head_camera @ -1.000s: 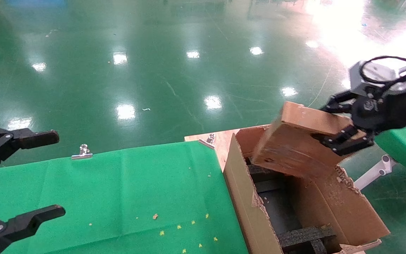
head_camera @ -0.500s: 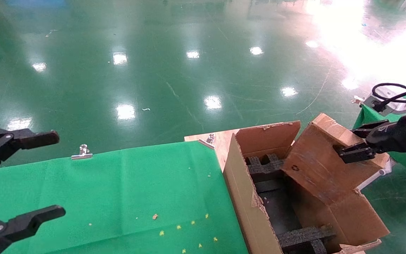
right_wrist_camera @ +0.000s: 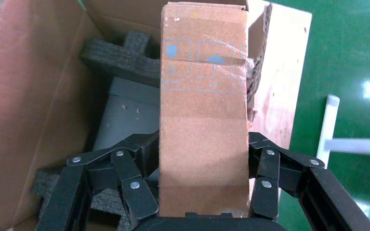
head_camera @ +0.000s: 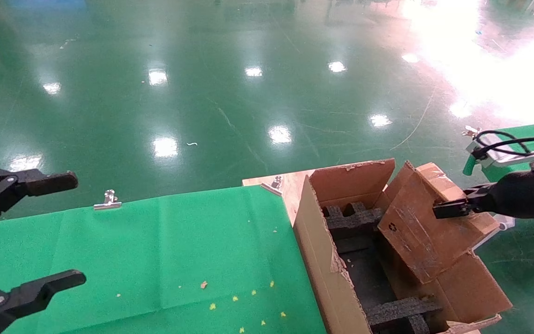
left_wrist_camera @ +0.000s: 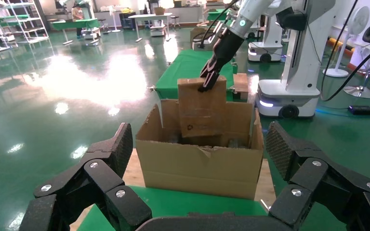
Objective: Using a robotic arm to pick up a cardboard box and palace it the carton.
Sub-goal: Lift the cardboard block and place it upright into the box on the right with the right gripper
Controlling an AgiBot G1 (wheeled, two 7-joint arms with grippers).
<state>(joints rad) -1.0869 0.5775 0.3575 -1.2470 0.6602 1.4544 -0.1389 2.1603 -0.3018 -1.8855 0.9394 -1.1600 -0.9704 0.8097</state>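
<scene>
My right gripper (head_camera: 452, 206) is shut on the small brown cardboard box (head_camera: 422, 232) and holds it tilted, its lower end inside the large carton (head_camera: 322, 264) against the right wall. In the right wrist view the fingers (right_wrist_camera: 139, 192) clamp both sides of the taped box (right_wrist_camera: 203, 96) above the carton (right_wrist_camera: 33, 96) and its black foam inserts (right_wrist_camera: 120, 55). The left wrist view shows the white arm (left_wrist_camera: 250, 14), the box (left_wrist_camera: 202, 108) and the carton (left_wrist_camera: 202, 166). My left gripper (head_camera: 74, 227) is open and empty at the far left.
A green cloth-covered table (head_camera: 155, 250) with metal clips (head_camera: 108, 200) lies left of the carton. The carton stands on a wooden board (head_camera: 290, 185). Another green table (head_camera: 526, 134) and a white pipe (head_camera: 489, 234) are at the right. Black foam (head_camera: 350, 220) lies at both ends of the carton's floor.
My right gripper has moved right and down with the box. The box has swung from above the carton's far end to dip into its right side. The left arm has not moved.
</scene>
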